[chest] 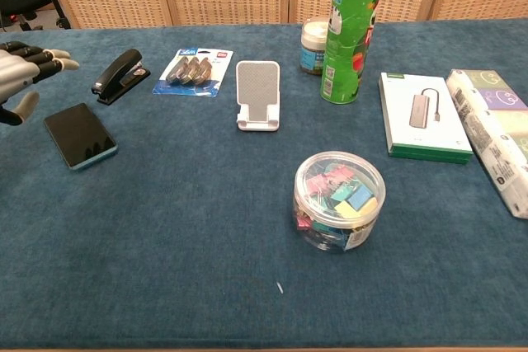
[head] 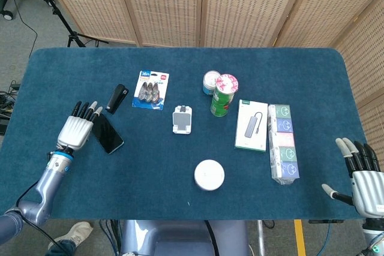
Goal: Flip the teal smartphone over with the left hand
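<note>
The teal smartphone (head: 108, 133) (chest: 80, 135) lies flat on the blue tablecloth at the left, its dark screen facing up and a teal rim showing around it. My left hand (head: 76, 130) (chest: 23, 77) is just left of the phone with fingers spread, holding nothing and apart from it. My right hand (head: 363, 175) hovers open over the table's front right corner, far from the phone; the chest view does not show it.
A black stapler (head: 117, 98) (chest: 120, 74) lies just behind the phone. Further right are a blister pack (head: 150, 90), a white phone stand (head: 182, 119), a green can (head: 224, 95), a small jar (head: 210, 81), a clip tub (head: 209, 174), a white box (head: 252, 125) and a wrapped pack (head: 282, 142).
</note>
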Controlling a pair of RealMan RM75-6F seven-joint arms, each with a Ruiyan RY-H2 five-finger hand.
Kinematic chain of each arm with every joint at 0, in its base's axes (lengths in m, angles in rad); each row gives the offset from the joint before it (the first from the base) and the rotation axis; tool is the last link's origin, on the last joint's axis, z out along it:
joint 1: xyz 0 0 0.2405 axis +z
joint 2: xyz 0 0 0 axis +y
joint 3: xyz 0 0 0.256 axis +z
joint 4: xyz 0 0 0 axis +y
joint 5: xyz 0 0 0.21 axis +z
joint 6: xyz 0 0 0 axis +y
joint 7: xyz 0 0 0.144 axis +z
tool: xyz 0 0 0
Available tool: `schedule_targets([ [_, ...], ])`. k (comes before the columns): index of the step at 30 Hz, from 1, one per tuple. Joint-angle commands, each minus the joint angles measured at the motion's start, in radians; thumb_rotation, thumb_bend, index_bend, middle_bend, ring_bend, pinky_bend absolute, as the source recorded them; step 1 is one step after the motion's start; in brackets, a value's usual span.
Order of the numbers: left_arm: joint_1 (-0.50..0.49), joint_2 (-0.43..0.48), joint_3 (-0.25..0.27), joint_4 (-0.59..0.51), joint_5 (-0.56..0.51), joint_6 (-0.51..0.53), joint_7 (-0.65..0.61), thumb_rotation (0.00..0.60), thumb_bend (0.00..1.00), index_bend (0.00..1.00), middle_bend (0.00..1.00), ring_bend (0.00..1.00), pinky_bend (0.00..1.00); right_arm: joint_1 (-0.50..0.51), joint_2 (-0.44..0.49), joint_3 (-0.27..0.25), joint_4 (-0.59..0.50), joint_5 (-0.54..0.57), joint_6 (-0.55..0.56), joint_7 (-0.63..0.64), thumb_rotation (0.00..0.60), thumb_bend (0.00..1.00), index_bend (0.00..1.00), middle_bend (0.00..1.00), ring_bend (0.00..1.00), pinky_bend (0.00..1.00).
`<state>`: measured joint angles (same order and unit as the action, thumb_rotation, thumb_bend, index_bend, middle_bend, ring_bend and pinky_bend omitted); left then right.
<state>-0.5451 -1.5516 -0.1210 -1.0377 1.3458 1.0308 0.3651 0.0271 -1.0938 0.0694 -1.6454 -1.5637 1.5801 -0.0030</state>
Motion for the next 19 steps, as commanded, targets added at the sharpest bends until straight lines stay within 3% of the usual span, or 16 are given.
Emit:
schedule_targets([
  [1, 0.018, 0.021, -0.025, -0.038, 0.008, 0.073, -0.059, 0.6, 0.76, 0.0, 0.0, 0.0, 0.0, 0.0, 0.001, 0.0, 0.0, 0.0, 0.0, 0.002, 0.6, 0.0, 0.0, 0.0, 0.0, 0.0],
  [5, 0.053, 0.096, -0.032, -0.135, 0.032, 0.144, -0.162, 0.6, 0.72, 0.0, 0.0, 0.0, 0.0, -0.001, 0.003, -0.002, -0.002, -0.003, 0.0, 0.004, 0.6, 0.0, 0.0, 0.0, 0.0, 0.0],
  [8, 0.093, 0.159, -0.022, -0.215, 0.068, 0.215, -0.257, 0.6, 0.58, 0.0, 0.0, 0.0, 0.0, -0.002, 0.004, -0.003, -0.003, -0.006, 0.004, 0.004, 0.6, 0.0, 0.0, 0.0, 0.0, 0.0],
  [13, 0.185, 0.248, 0.027, -0.325, 0.116, 0.327, -0.347, 0.6, 0.09, 0.0, 0.0, 0.0, 0.0, -0.003, 0.005, -0.007, -0.007, -0.012, 0.003, 0.004, 0.6, 0.0, 0.0, 0.0, 0.0, 0.0],
  [15, 0.219, 0.28, 0.043, -0.372, 0.11, 0.349, -0.359, 0.6, 0.03, 0.0, 0.0, 0.0, 0.0, -0.003, 0.006, -0.01, -0.008, -0.016, 0.004, 0.003, 0.6, 0.0, 0.0, 0.0, 0.0, 0.0],
  [19, 0.293, 0.328, 0.073, -0.45, 0.112, 0.421, -0.387, 0.6, 0.03, 0.0, 0.0, 0.0, 0.0, -0.005, 0.007, -0.011, -0.01, -0.022, 0.01, 0.003, 0.6, 0.0, 0.0, 0.0, 0.0, 0.0],
])
